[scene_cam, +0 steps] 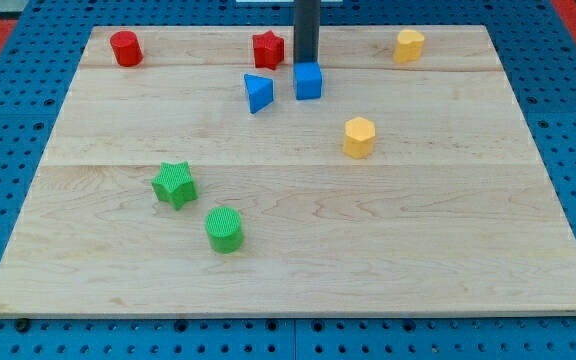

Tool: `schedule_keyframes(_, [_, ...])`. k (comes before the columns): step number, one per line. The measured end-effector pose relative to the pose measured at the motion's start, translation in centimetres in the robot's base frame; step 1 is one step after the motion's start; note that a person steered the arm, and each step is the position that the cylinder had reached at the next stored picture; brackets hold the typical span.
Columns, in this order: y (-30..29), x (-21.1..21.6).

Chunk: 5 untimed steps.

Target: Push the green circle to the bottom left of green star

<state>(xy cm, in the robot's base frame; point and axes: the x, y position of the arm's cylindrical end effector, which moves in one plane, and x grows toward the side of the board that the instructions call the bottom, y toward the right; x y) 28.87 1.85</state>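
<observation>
— What sits nearest the view's bottom?
— The green circle (224,229), just right of and below the green star (174,184), close but apart.
— And my tip (307,64)?
— At the view's top, right behind the blue cube (309,81), between it and the red star (268,49). It is a bare rod, gripping nothing, well apart from both green blocks.

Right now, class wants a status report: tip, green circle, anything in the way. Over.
My tip at the view's top, just behind the blue cube. Green circle sits bottom right of green star, untouched. Blue triangle lies near the direct path.
</observation>
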Motion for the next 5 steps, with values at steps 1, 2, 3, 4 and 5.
schedule_keyframes(1, [0.2,1.9])
schedule_keyframes(2, [6.3,5.0])
schedule_keyframes(3, [7.7,11.4])
schedule_keyframes(4, [10.5,16.8])
schedule_keyframes(5, [10.3,22.8])
